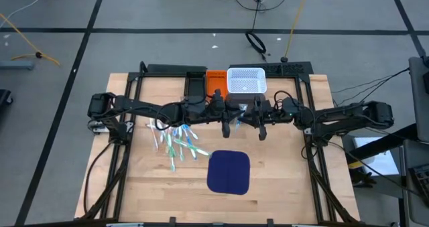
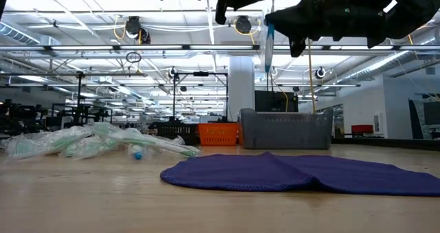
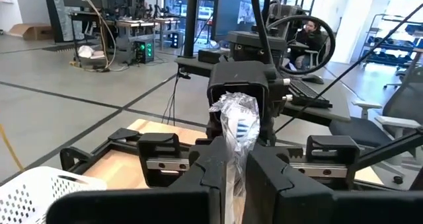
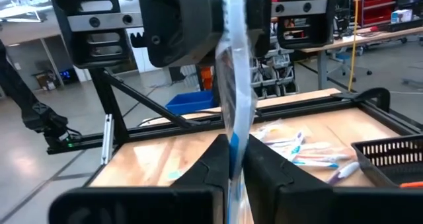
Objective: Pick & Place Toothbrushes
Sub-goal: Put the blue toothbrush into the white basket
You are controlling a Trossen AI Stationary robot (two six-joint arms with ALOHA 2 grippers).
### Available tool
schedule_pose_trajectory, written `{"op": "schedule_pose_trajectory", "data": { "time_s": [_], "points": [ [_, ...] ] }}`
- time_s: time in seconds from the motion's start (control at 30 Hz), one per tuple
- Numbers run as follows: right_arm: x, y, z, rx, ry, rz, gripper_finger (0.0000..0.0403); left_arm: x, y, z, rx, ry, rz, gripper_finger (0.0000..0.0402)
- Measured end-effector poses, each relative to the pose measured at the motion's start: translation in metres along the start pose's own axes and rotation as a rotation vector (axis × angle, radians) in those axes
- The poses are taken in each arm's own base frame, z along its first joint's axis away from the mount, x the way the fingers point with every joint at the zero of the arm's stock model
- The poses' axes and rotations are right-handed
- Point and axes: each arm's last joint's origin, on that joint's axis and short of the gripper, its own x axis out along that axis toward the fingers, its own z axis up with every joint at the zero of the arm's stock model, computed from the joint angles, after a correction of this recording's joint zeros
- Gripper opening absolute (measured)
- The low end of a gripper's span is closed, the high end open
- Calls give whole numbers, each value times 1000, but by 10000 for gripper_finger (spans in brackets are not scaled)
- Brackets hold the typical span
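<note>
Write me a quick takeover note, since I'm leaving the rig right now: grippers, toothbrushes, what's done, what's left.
Left gripper: raised mid-table, shut on the wrapped toothbrush.
Right gripper: facing it, shut on the same toothbrush, so this looks like a handover between the arms.
Pile of toothbrushes: loose on the table, on the left arm's side of the dark blue mat.
White basket: at the table's far edge; no toothbrush shows in it.
Done: one toothbrush lifted from the pile.
Left: probably finish the handover, place it, then clear the pile.
</note>
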Motion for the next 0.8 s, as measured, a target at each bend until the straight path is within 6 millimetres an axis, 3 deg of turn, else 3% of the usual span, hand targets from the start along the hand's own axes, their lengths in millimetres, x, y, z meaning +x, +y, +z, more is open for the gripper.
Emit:
{"op": "schedule_pose_trajectory", "data": {
  "time_s": [0.23,0.43,0.6,0.8],
  "points": [
    [-4,-3,2,-20,9,-36,17,-10,-3,7,65,48,42,45],
    [-17,-16,14,-64,-5,-139,17,-35,-8,19,121,177,136,107],
    [-28,-36,17,-68,11,-252,17,-47,-16,12,111,306,121,144],
    [-41,-67,24,-124,47,-432,17,-53,-25,1,111,418,109,144]
  ]
}}
